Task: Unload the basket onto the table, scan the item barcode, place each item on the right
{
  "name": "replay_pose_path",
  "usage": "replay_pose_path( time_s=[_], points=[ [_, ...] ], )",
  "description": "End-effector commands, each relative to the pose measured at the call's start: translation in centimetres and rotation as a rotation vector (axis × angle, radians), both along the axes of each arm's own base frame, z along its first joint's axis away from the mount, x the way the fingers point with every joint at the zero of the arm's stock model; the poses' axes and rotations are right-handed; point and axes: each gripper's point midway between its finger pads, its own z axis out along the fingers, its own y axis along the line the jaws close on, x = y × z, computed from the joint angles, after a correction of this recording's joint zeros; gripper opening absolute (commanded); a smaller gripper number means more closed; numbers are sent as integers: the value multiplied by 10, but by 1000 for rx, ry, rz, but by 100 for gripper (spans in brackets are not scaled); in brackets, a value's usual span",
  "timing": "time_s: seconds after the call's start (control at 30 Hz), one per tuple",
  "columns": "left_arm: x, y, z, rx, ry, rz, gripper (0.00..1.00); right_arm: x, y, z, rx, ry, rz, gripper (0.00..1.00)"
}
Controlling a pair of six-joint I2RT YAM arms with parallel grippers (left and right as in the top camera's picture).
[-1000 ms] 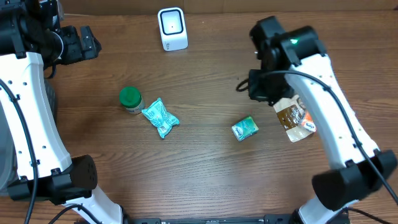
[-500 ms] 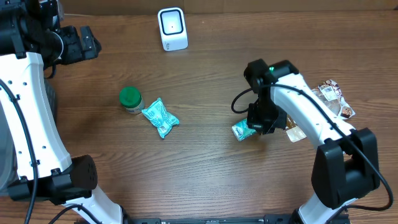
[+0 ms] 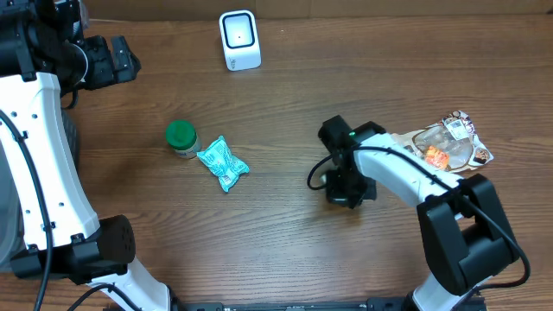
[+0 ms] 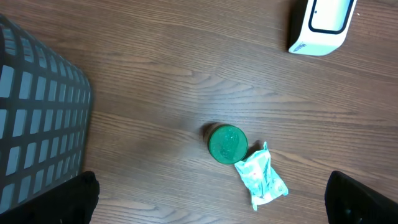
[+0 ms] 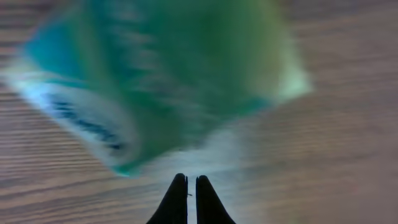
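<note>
The right gripper has its jaws pressed together, with only a hairline slit between the tips in the wrist view. Nothing shows between them. Just ahead of the tips lies the green packet, blurred and filling most of that view (too blurred to find a barcode on it). From overhead the gripper sits low over that packet and hides it, right of the middle of the desk. Whether an edge of the wrapper is pinched cannot be told.

The left gripper hangs high at the far left with its jaws spread wide and holding nothing.

The task looks to be at its beginning. The packet lies on the wood, well apart from the scanner at the far edge, and nothing is in front of the scanner's face. Securing the packet, carrying it over and showing its barcode all appear to be left.

By count:
- One scanner.
- One green-lidded jar.
- One teal pouch, touching the jar.
- The one green packet under the right jaws.
- Snack bags at the right edge, seemingly two overlapping.
- One mesh basket beside the left arm.
</note>
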Motion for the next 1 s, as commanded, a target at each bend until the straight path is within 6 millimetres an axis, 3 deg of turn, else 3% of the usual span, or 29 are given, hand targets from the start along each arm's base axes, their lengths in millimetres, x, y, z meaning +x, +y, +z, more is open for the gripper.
replay_pose_path(
  time_s=[0.0,0.3,0.53,0.67,0.77,0.97],
  points=[
    [0,-2,1,15,-3,-21,100,4,21,-2,49,-46,159,4],
    [0,-2,2,15,-3,-21,99,74,33,4,-25,-381,218,5],
    [0,-2,1,15,-3,-21,100,92,46,31,8,-420,232,4],
    [0,-2,2,15,-3,-21,100,89,57,62,75,-359,227,4],
    [0,-2,1,15,-3,-21,99,78,67,106,201,-270,198,4],
    [0,-2,1,15,-3,-21,99,78,48,186,315,-323,116,4]
  ],
)
